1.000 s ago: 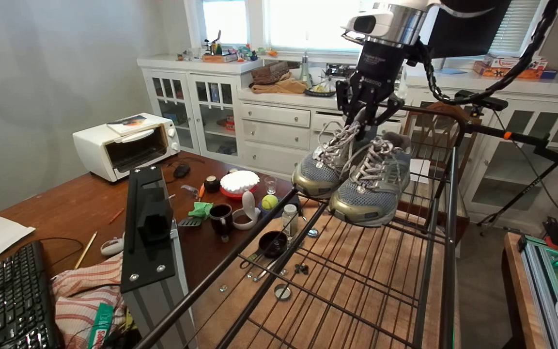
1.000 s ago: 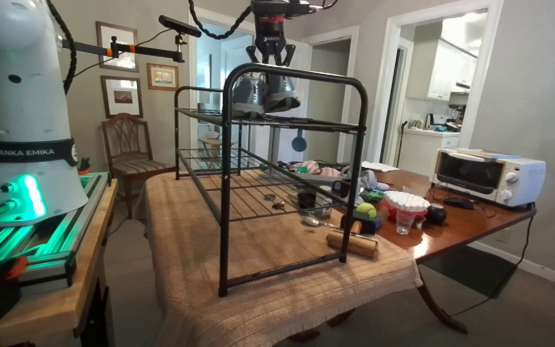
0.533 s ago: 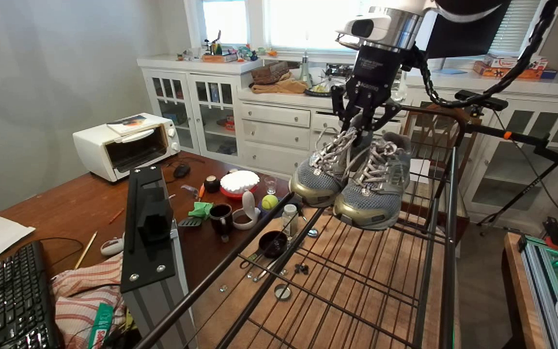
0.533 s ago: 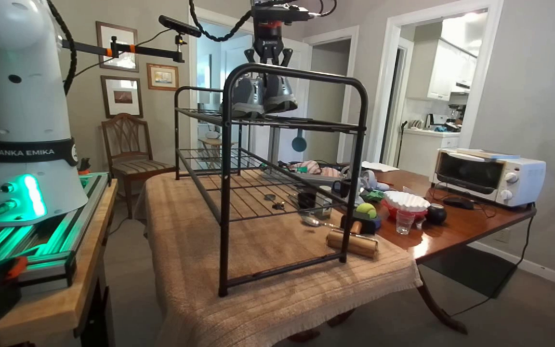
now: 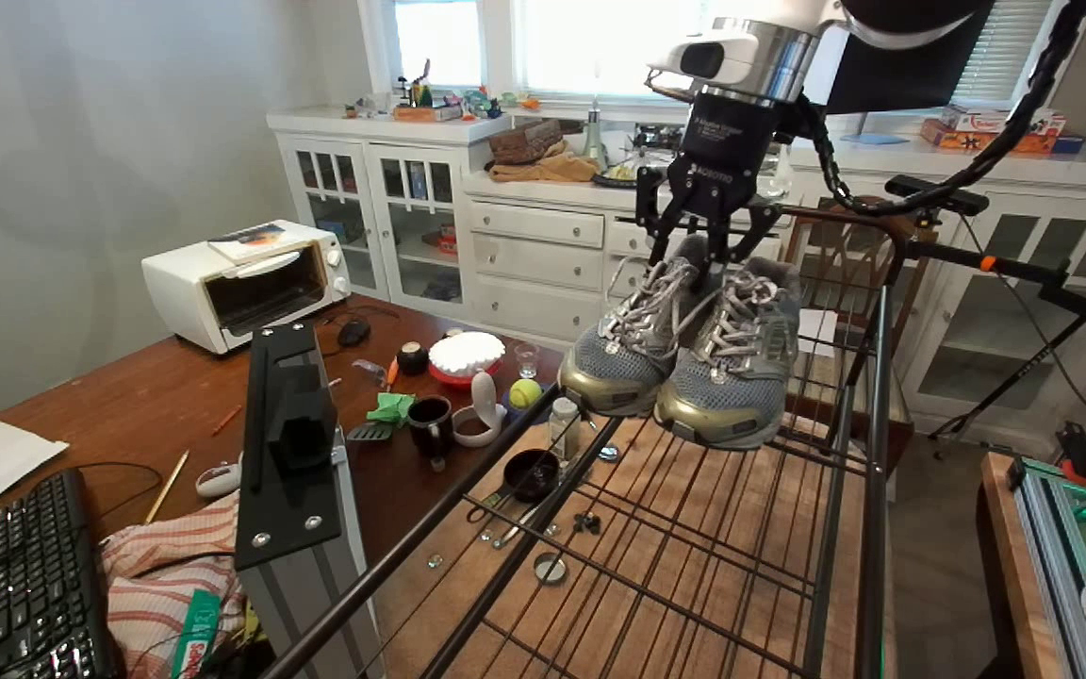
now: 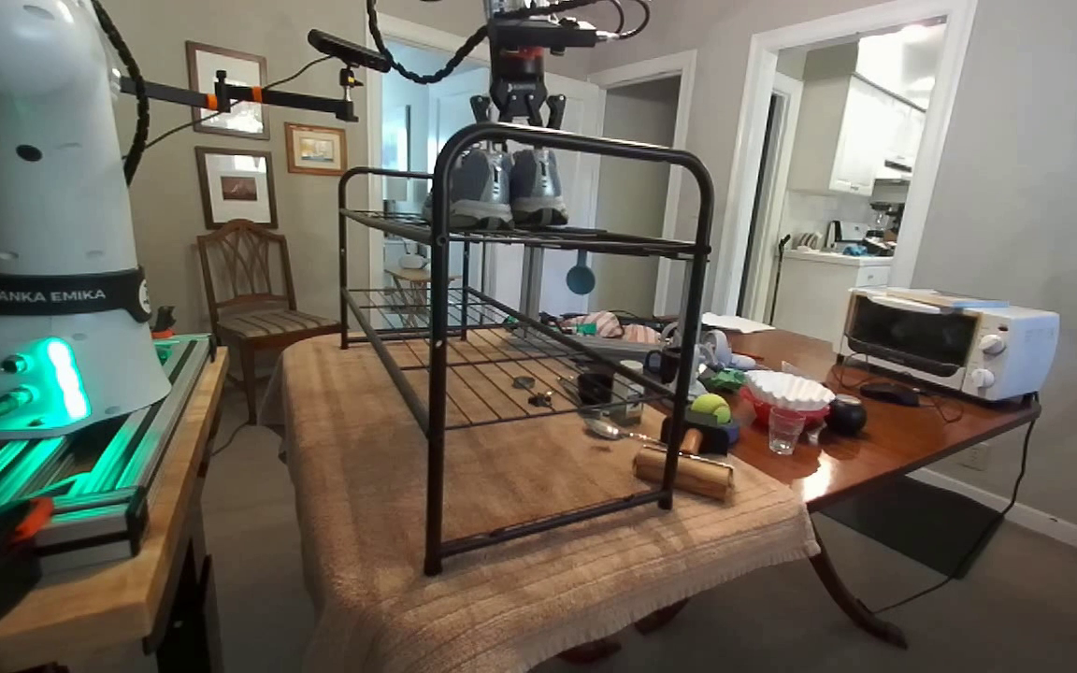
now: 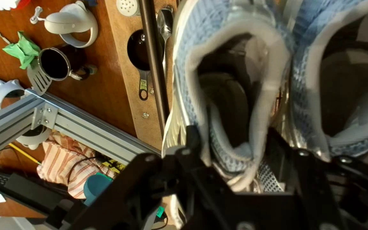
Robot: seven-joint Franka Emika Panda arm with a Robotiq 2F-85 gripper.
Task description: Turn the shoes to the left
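Shoes [image 5: 705, 366] stand side by side, one heel [image 7: 232, 163] between the parted jaws of our gripper [image 7: 233, 135]; we judge a skewed lift could snag the collar [image 7: 193, 78], pulling that shoe askew; beneath them, the upper rack shelf [image 6: 613, 244].

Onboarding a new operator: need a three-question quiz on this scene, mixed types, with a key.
1. Pick one: on which level of the rack do the shoes rest? a) lower b) upper c) neither
2. Short answer: what might snag if the gripper lifts straight up?
3. True or false: both shoes are between the gripper's fingers.

Key:
1. b
2. Possibly the laces; they look close to the gripper in an exterior view.
3. False; in the wrist view the fingers flank only one.
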